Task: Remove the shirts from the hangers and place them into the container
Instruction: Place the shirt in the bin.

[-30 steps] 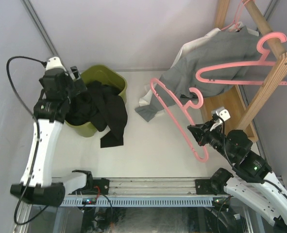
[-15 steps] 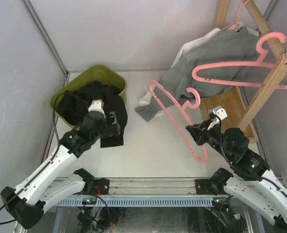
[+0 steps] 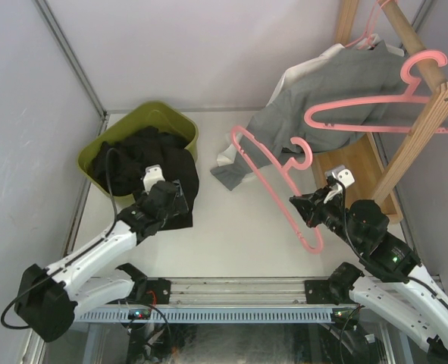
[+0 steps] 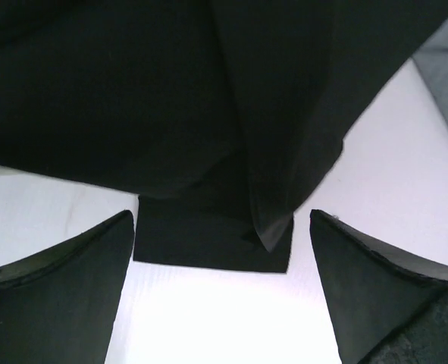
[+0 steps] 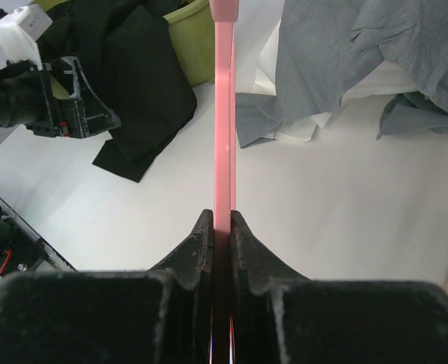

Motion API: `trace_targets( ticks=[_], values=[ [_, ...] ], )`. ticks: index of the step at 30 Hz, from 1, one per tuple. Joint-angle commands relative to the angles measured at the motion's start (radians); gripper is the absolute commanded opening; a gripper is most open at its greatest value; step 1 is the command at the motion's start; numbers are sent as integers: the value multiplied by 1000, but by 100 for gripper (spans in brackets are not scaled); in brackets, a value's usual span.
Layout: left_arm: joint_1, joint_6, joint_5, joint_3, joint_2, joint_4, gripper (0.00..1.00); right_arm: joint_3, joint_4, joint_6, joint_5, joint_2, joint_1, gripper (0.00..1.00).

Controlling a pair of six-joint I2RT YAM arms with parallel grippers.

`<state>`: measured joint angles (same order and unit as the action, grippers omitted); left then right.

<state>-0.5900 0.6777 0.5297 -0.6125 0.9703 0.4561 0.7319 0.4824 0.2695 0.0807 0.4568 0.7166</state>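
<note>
Nearer left hand (image 4: 222, 218), released, hovers just before the black shirt (image 4: 208, 114) draped over the container (image 3: 174, 118); right hand (image 5: 222, 220) clenches a pink hanger (image 5: 224, 114)

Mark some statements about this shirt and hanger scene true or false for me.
The right jaws are shut on a pink hanger. True.
The left jaws are clamped on fabric. False: they stand open by the hem of the black shirt.
The black shirt spills over the rim of the container onto the table. True.
The grey shirt lies in the container. False: it drapes from the wooden rack.
</note>
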Motion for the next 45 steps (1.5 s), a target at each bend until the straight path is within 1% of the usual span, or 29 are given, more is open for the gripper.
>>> trace_targets(
  ticks=[1,5,10,13,14,15,17,19,21,23,25,26,30,31,34,36,40,42,45],
  values=[
    [35,-52,88,-15,80,-109,100,3,-63,15,1,-13,-3,0],
    [41,-120,107,-7,98,-213,100,3,-53,11,9,-17,-3,0],
    [40,-165,128,11,119,-344,100,4,-61,11,5,-8,-3,0],
    [40,-207,129,36,134,-433,94,4,-57,14,1,-3,-3,0],
    [41,-207,143,37,141,-436,89,3,-55,14,1,-4,-3,0],
    [41,-212,152,34,150,-434,83,4,-51,14,2,-7,-3,0],
    [41,-217,149,22,160,-426,67,3,-42,14,9,-12,-3,0],
    [41,-220,117,15,151,-420,52,3,-35,13,16,-17,-3,0],
    [41,-225,82,7,130,-412,31,3,-34,13,22,-19,-3,0],
    [40,-226,36,-13,96,-396,14,3,-37,13,22,-21,-3,0],
    [41,-240,-10,-47,50,-384,3,3,-41,14,23,-20,-3,0],
    [41,-253,-21,-73,28,-373,1,3,-41,14,22,-20,-3,0],
    [75,-327,-29,-221,-16,-314,0,4,-46,18,17,-17,-3,0],
    [94,-352,-42,-268,-14,-296,0,4,-48,19,17,-16,-3,0],
    [205,-411,-73,-399,17,-264,0,3,-53,21,14,-17,-3,0],
    [292,-429,-111,-472,60,-263,0,3,-54,23,12,-17,-2,0],
    [417,-394,-177,-589,164,-283,0,3,-57,27,7,-18,-3,0],
    [451,-369,-161,-651,235,-272,0,3,-56,30,5,-19,-2,0],
    [481,-318,-102,-680,350,-261,0,3,-51,32,3,-23,-2,0]
  ],
)
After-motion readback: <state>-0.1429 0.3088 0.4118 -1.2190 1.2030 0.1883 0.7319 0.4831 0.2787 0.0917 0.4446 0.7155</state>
